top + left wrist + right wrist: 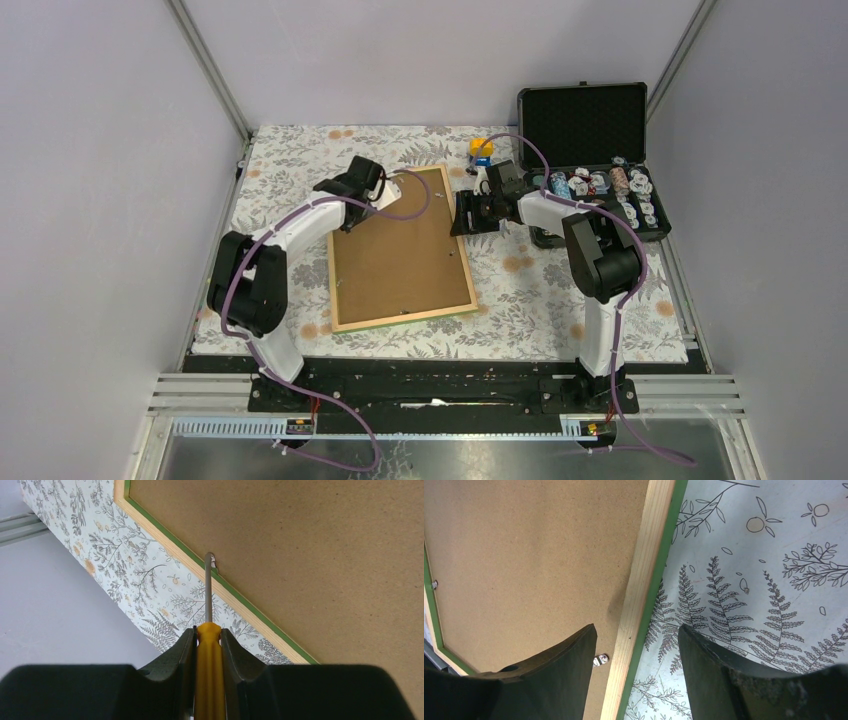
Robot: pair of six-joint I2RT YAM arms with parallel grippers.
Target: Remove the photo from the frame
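Observation:
The frame [400, 250] lies face down on the table, its brown board back up, inside a light wood rim with a thin green edge. The photo is hidden under the board. My left gripper [392, 190] is shut on a yellow-handled screwdriver [208, 670]. The screwdriver's metal tip touches a small metal clip [214, 562] at the frame's left edge [170, 545]. My right gripper [462, 213] is open and straddles the frame's right rim [644, 580], one finger over the board, the other over the cloth. Another clip [600, 660] sits beside its left finger.
An open black case [590, 120] with several poker chips [600, 185] stands at the back right. A small yellow and blue object [482, 150] lies behind the right gripper. A floral cloth [520, 280] covers the table.

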